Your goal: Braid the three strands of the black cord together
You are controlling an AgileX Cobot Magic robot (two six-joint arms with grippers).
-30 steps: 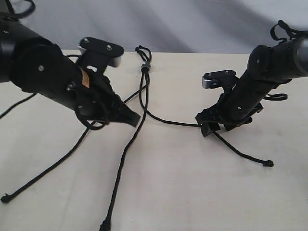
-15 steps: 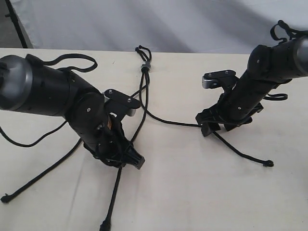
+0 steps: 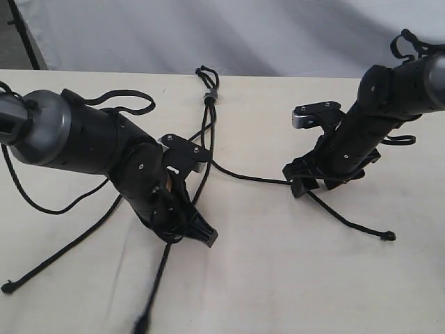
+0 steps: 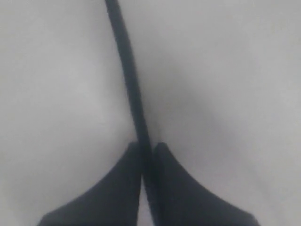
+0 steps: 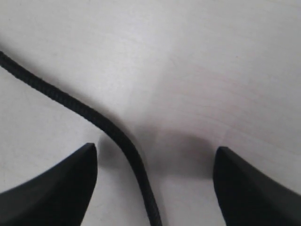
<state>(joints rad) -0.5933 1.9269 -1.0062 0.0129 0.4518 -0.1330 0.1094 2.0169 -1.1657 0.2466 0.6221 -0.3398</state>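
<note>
The black cord's knot lies near the table's far edge, with a short loop beyond it. Three strands fan out toward the front. The left strand ends in a tip at the front left. My left gripper is shut on the middle strand, which runs out from between its fingers. The right strand lies on the table between the spread fingers of my open right gripper, untouched by either finger.
A thin black arm cable hangs in a loop beside the left arm. More cables hang off the right arm. The table is pale, and a grey backdrop stands beyond its far edge.
The left arm has swung down and toward the front, closing on the middle strand; that strand's front tip has shifted a little left. The right arm has not moved.
</note>
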